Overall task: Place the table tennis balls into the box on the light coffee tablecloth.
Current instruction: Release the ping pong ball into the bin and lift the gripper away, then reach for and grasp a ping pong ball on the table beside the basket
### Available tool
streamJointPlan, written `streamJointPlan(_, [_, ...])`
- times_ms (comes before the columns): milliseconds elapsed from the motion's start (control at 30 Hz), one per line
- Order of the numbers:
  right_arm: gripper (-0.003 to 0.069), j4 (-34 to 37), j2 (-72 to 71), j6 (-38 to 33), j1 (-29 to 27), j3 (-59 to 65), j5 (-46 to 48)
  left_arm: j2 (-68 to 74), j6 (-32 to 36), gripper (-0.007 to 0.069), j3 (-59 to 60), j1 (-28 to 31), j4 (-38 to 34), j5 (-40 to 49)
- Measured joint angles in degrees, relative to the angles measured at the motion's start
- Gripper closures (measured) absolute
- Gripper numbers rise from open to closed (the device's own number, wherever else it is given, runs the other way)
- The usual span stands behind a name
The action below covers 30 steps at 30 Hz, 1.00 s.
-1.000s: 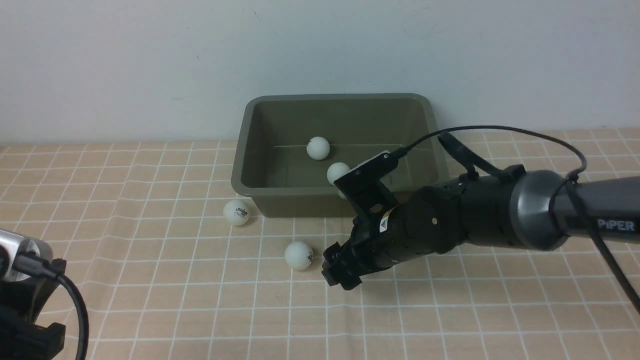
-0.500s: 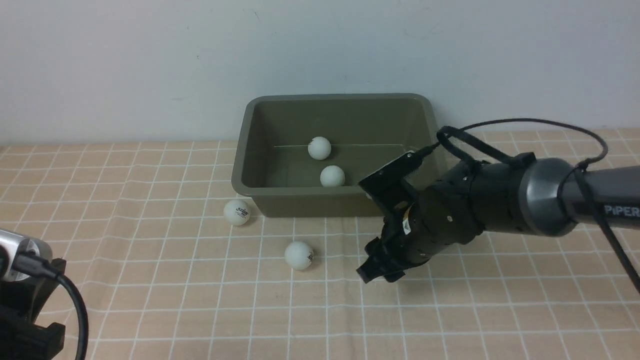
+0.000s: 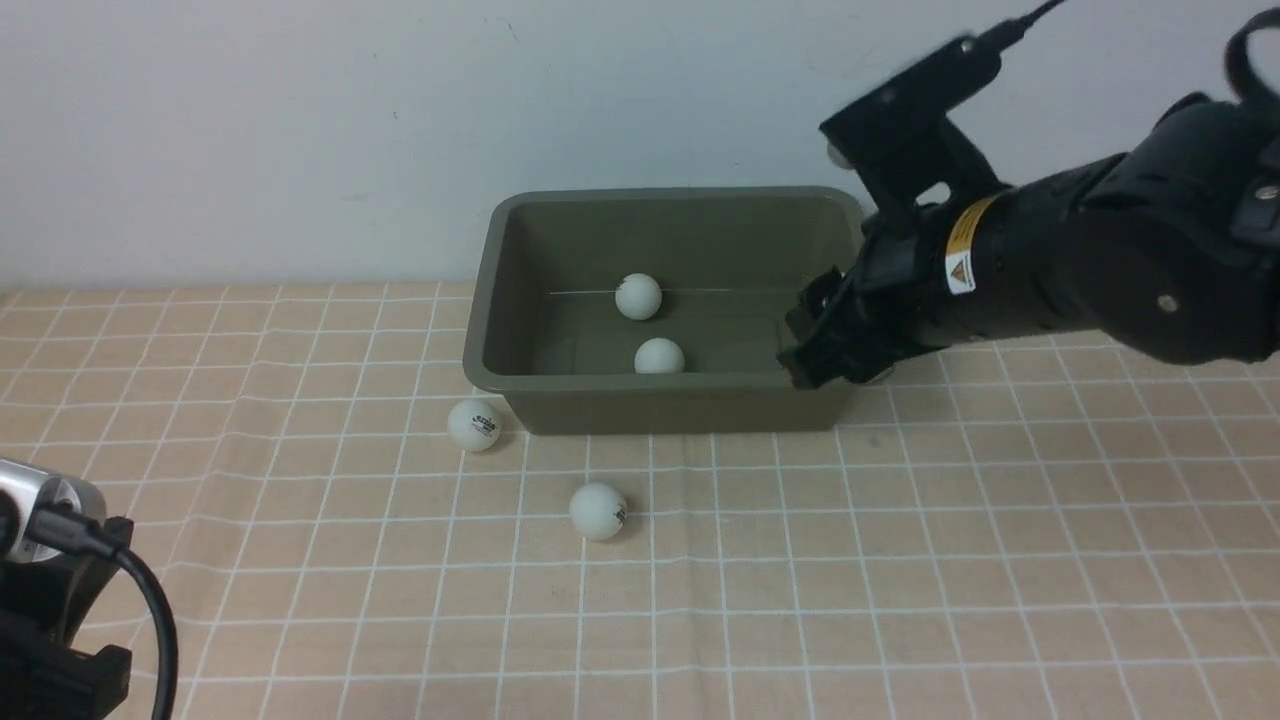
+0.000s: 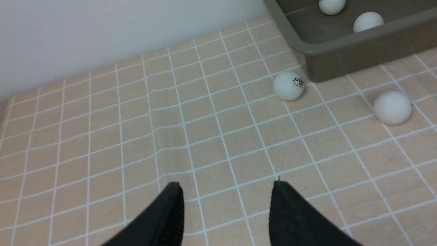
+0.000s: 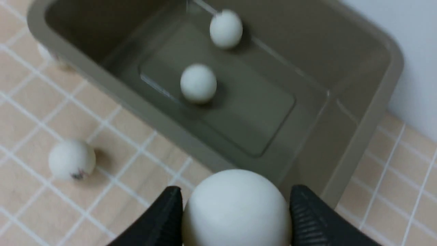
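Five white table tennis balls can be counted here, for what it's worth. The held ball [image 5: 236, 218] is pinched between the jaws of the right gripper [image 5: 235, 194], which are closed onto its two sides, and it's carried up in the air by the near right corner of the olive-green box [image 3: 660, 412]. Whether it's already past the rim can't really be told. Two balls are sat inside the box: the back ball [image 3: 638, 296] is found towards the far wall, roughly mid-width, and the front ball [image 3: 659, 356] is just ahead of it, close to the near wall. The other two are out on the light coffee tablecloth [image 3: 900, 560] that the worktop is covered with. The logo ball [image 3: 474, 424] is seen just off the box's near left corner, close to it but apart from it. The outer ball [image 3: 597, 511] is found further out from the box's near wall, with a small dark mark on its side. The left gripper [image 4: 227, 186] is held well away from the box, off its near left, high over the cloth, with its jaws spread fairly wide and nothing between them. The box itself is set close to the white wall [image 3: 300, 120] behind it.
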Motion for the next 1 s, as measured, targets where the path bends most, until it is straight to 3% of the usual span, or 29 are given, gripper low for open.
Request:
streamJointPlan(467, [0.0299, 0.8, 17.6, 1.4, -5.8, -11.5, -7.6, 0.0, 0.0, 0.0310, 0.0, 0.0, 0.0, 0.0])
streamJointPlan(1000, [0.0265, 0.1, 19.0, 1.7, -7.3, -12.4, -11.3, 0.0, 0.0, 0.0310, 0.0, 0.0, 0.0, -0.1])
